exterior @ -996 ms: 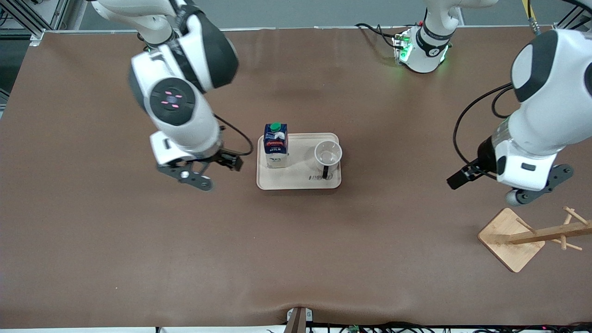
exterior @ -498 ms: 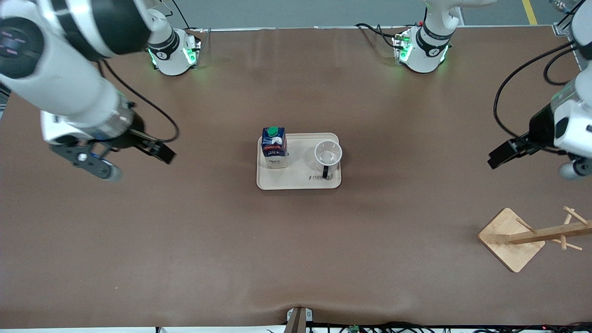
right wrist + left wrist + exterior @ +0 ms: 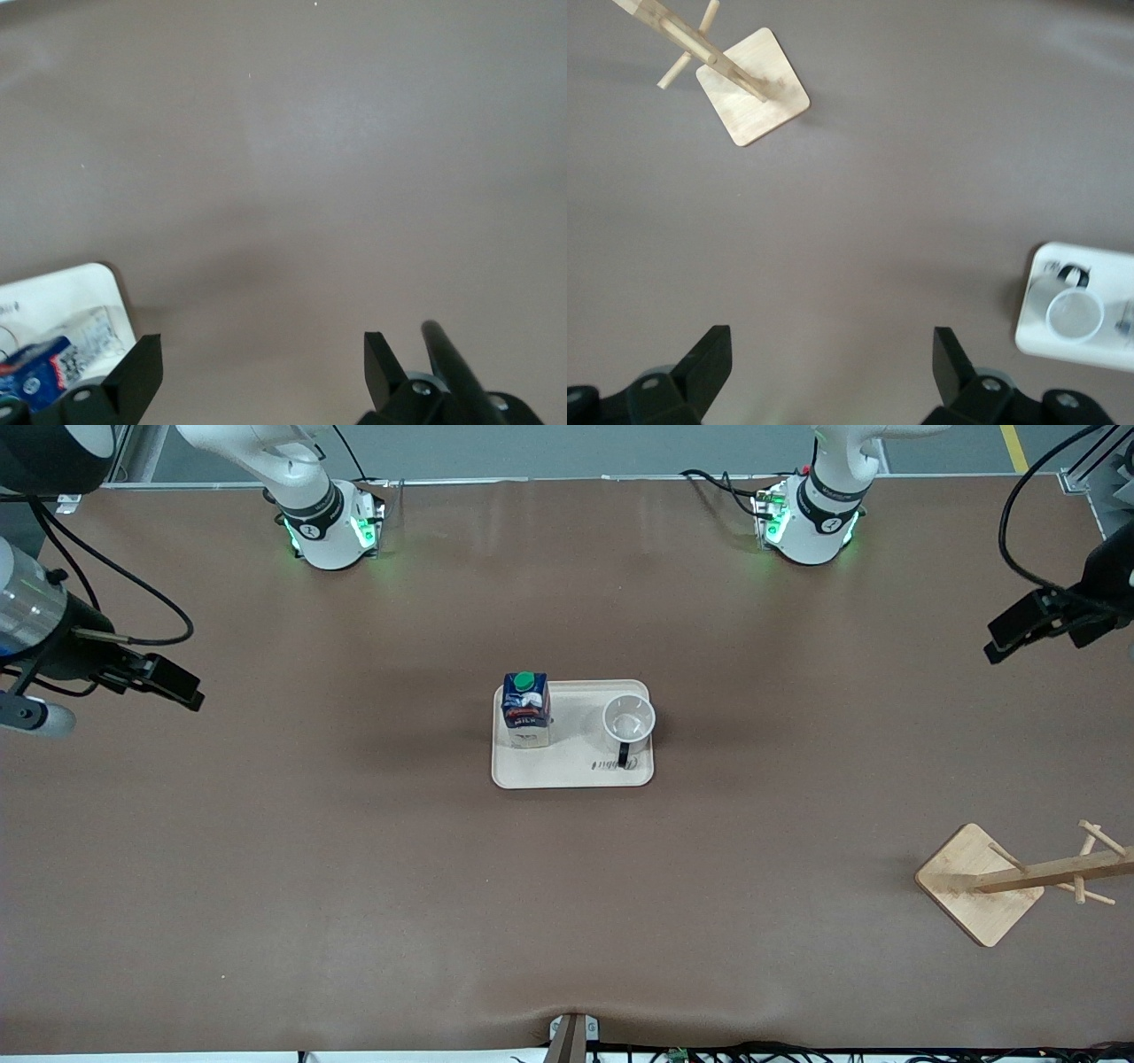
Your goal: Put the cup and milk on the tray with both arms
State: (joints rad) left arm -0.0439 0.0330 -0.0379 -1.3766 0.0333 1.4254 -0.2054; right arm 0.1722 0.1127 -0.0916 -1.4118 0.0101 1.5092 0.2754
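Note:
The cream tray (image 3: 567, 769) lies at the table's middle. The dark-blue milk carton (image 3: 525, 708) with a green cap stands upright on it at the right arm's end. The white cup (image 3: 629, 722) stands upright on it at the left arm's end, black handle toward the front camera. My right gripper (image 3: 264, 354) is open and empty, high over bare table at the right arm's end; the milk (image 3: 35, 376) and tray (image 3: 75, 292) show at its view's edge. My left gripper (image 3: 833, 354) is open and empty, high over bare table at the left arm's end; its view shows the cup (image 3: 1074, 314) on the tray (image 3: 1029, 338).
A wooden peg stand with a square base (image 3: 979, 881) stands near the front camera at the left arm's end of the table; it also shows in the left wrist view (image 3: 753, 87). The arms' green-lit bases (image 3: 332, 527) stand along the table's edge farthest from the front camera.
Both arms have swung up and away from the tray toward their own ends of the table. The milk, cup and tray have stayed in place.

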